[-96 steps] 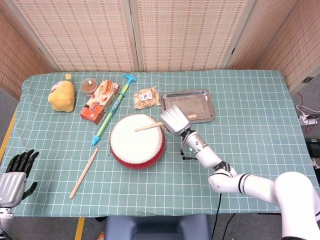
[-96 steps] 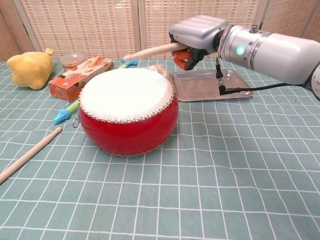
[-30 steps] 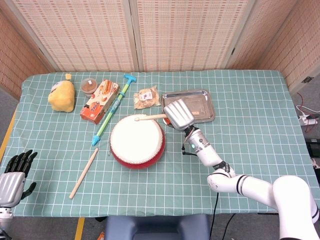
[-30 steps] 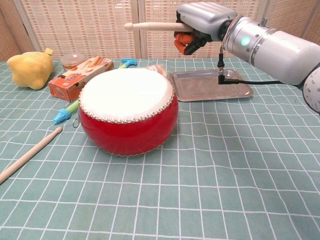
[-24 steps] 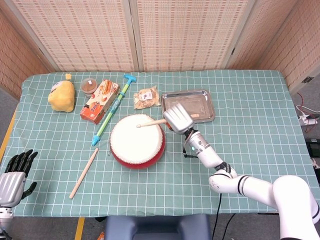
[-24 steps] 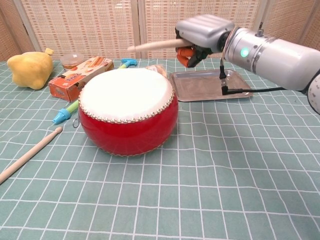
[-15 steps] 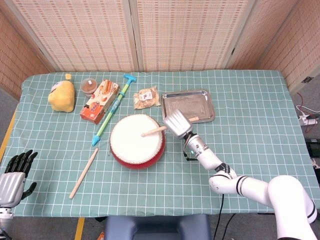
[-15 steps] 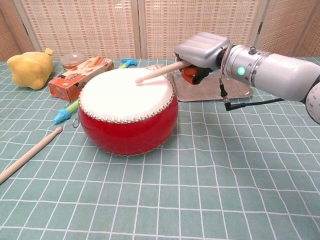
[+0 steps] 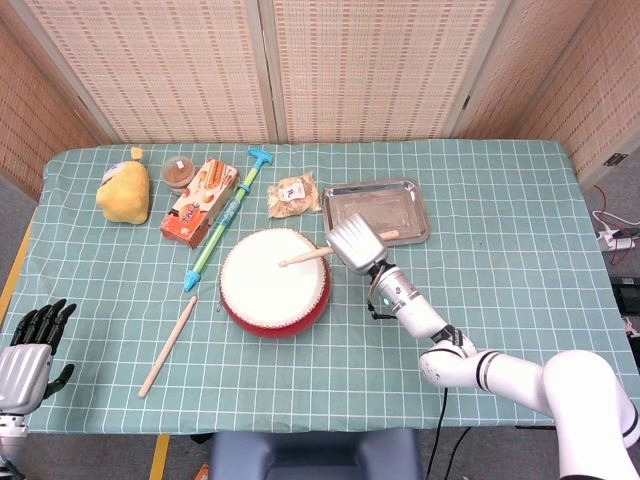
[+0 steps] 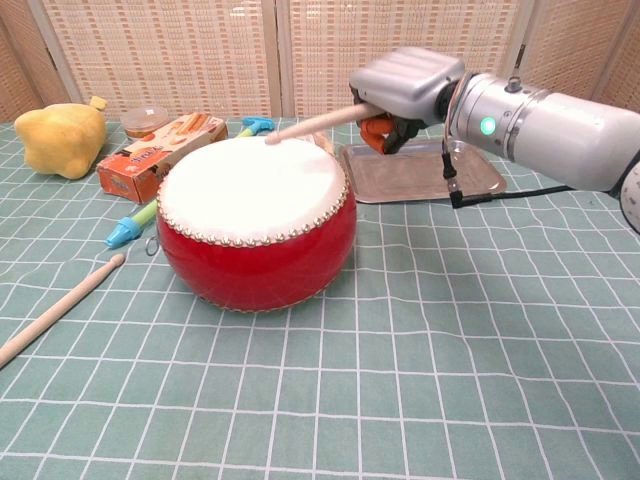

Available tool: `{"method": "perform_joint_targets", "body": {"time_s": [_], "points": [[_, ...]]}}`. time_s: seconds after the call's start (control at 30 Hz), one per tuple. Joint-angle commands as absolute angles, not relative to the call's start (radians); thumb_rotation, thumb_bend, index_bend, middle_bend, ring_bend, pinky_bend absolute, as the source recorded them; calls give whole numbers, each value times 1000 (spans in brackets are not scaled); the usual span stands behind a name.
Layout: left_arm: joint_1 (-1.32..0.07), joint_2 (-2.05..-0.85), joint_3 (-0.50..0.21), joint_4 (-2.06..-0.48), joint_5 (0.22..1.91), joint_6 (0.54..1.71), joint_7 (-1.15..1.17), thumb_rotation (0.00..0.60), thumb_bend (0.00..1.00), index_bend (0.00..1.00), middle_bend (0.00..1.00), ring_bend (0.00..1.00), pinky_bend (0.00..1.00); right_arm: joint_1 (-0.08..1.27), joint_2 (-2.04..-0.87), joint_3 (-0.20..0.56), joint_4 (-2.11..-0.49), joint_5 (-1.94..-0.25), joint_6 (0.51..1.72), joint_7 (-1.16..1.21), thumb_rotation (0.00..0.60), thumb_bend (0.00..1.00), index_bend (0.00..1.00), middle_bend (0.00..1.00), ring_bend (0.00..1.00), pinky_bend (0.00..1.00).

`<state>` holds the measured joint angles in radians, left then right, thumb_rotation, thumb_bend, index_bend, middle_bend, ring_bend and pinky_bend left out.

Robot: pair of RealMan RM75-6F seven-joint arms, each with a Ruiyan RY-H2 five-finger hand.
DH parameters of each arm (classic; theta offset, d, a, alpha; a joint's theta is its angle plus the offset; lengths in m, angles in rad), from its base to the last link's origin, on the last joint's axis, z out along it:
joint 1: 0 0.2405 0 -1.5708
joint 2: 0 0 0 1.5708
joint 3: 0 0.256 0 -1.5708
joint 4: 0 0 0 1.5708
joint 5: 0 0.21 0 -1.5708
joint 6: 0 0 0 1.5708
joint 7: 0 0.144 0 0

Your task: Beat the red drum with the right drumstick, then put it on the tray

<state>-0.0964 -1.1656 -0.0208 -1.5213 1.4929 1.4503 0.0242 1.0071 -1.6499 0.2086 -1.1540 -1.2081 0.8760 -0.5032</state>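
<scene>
The red drum (image 9: 274, 281) (image 10: 256, 221) with a white skin stands mid-table. My right hand (image 9: 355, 244) (image 10: 405, 85) grips a wooden drumstick (image 9: 305, 257) (image 10: 315, 124), whose tip hovers just above the far part of the drum skin. The metal tray (image 9: 376, 212) (image 10: 425, 172) lies behind the hand and holds nothing. My left hand (image 9: 25, 350) hangs off the table's near left edge, holding nothing, fingers apart. A second drumstick (image 9: 168, 345) (image 10: 58, 309) lies on the cloth left of the drum.
Behind the drum lie a teal and green toy pump (image 9: 226, 217), an orange snack box (image 9: 199, 200), a snack bag (image 9: 293, 194), a small jar (image 9: 179, 172) and a yellow plush toy (image 9: 124, 190). A black cable (image 10: 500, 190) trails from my right wrist.
The right hand swung the drumstick down onto the drum skin half a second ago; now the stick's tip has lifted slightly off the skin. The left hand has not moved.
</scene>
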Motion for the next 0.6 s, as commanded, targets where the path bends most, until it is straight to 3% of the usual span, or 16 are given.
{"method": "perform_joint_targets", "body": {"time_s": [0.03,0.3,0.47,0.6], "points": [[-96,-1165,-20,-1521,1491,1449,25,600,255,0,0,0,4,1016,-1661,183,-1135,-1177,839,-577,600,610,1000,970,1000,1000],[-96,-1162,-23,-1525,1491,1452,29,600,256,0,0,0,4,983,-1659,290,-1184,-1208,961,-318,600,610,1000,970,1000,1000],[-98,-1161,-23,-1530,1492,1452,34,600,256,0,0,0,4,987,-1645,268,-1175,-1220,933,-330,600,610,1000,970,1000,1000],[-99,-1161,-22,-1532,1491,1447,39,600,255,0,0,0,4,1004,-1652,209,-1132,-1247,888,-425,600,610,1000,970,1000,1000]]}}
